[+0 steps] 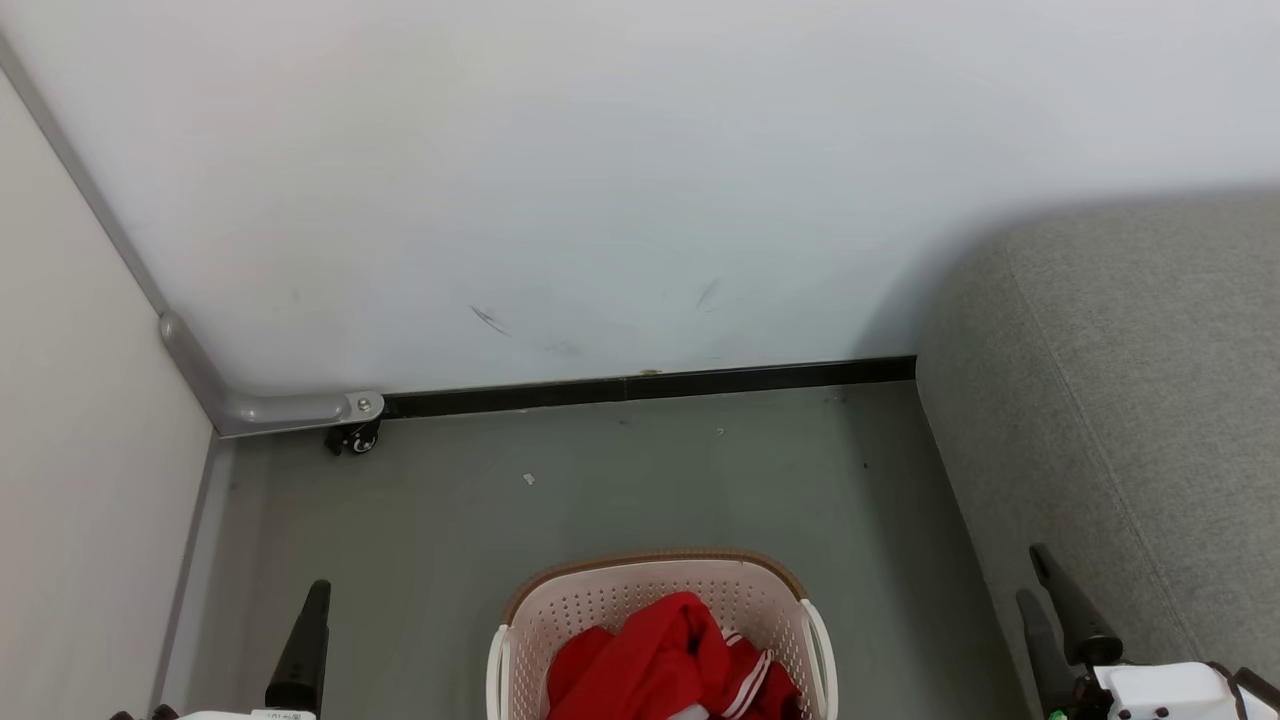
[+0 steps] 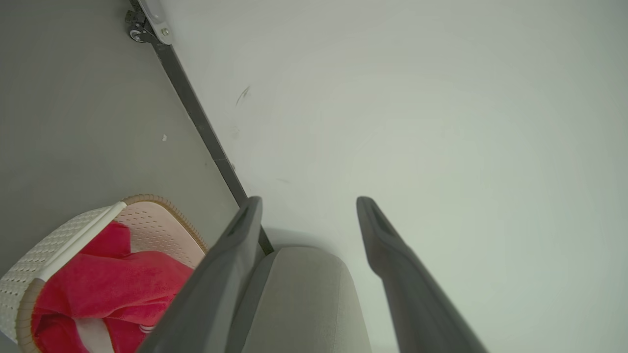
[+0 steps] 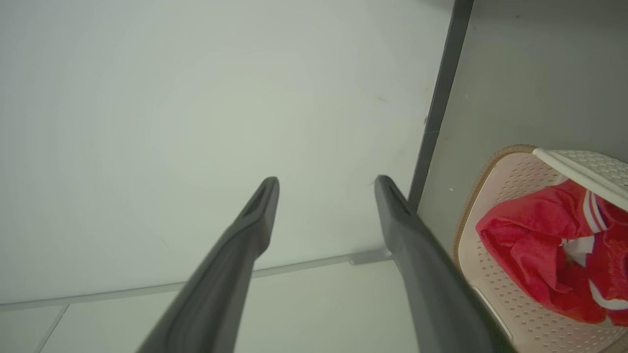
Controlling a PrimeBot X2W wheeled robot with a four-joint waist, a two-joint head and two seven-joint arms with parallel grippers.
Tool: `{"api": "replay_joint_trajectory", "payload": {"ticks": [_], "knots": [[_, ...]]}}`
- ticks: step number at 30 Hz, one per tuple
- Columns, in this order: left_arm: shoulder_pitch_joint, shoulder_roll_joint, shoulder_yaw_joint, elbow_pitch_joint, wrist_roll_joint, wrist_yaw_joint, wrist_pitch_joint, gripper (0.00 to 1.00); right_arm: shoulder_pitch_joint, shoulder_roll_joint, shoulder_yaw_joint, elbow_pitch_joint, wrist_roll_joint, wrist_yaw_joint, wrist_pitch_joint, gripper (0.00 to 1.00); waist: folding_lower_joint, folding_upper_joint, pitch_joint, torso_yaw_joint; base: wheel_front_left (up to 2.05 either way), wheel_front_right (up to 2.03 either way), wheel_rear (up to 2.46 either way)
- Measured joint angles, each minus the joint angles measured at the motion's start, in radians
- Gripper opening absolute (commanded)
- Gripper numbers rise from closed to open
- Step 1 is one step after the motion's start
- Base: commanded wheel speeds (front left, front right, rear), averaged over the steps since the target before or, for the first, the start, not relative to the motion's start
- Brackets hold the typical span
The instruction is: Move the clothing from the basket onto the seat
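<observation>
A: Where is the clothing point(image 1: 665, 650) at this moment?

B: All of it lies in the basket point(image 1: 600, 610), which stands on the floor point(image 1: 700, 480), near the robot and in the middle. The seat point(image 1: 1130, 400) is to the right, with a strip of floor between it and the basket.

A: And the end effectors?

B: The left end effector point(image 2: 309, 203) and the right end effector point(image 3: 327, 181) both have their fingers spread wide, with nothing between them. There is one on each side of the basket, not touching it.

A: How will the fabric handle?

B: I judge it soft, light and limp. It will sag, and one piece may drag a second with it. The raised fold in the middle of the heap seems the best place to pinch. The pinch should go deep enough to catch real cloth, not only the white stripe trim point(image 1: 748, 685).

A: Which edges must we mind?

B: First the rim point(image 1: 650, 557) of the basket, where cloth can catch, so lift high. Then the rounded side of the seat. A panel point(image 1: 80, 450) stands near on the left, and the far wall point(image 1: 600, 200) is well apart.
</observation>
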Motion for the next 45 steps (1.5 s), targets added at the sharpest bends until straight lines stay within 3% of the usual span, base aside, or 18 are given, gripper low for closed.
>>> {"api": "replay_joint_trajectory", "payload": {"ticks": [13,20,25,31,45], "knots": [[-0.003,0.021,-0.053,-0.027,0.152,0.007,-0.05,1.0,0.0,-0.018,0.025,-0.02,-0.206,0.0,-0.044,1.0,0.0094,0.0,-0.015,0.006,0.0,0.0,0.0],[-0.008,0.038,-0.079,-0.051,0.281,0.029,-0.076,1.0,0.0,-0.018,0.043,-0.037,-0.338,0.0,-0.068,1.0,0.015,0.0,-0.023,0.01,0.0,0.0,0.0],[-0.027,0.051,-0.094,-0.078,0.393,0.049,-0.094,1.0,0.0,-0.018,0.053,-0.048,-0.431,0.0,-0.084,1.0,0.0166,0.0,-0.028,0.012,0.0,0.0,0.0],[-0.027,0.061,-0.132,-0.098,0.523,0.07,-0.114,1.0,0.0,-0.018,0.065,-0.054,-0.55,0.0,-0.102,1.0,0.0161,0.0,-0.031,0.015,0.0,0.0,0.0],[-0.027,0.083,-0.209,-0.121,0.783,0.131,-0.159,1.0,0.0,-0.018,0.087,-0.071,-0.845,0.0,-0.153,1.0,0.0045,0.0,-0.026,0.017,0.0,0.0,0.0]]}}
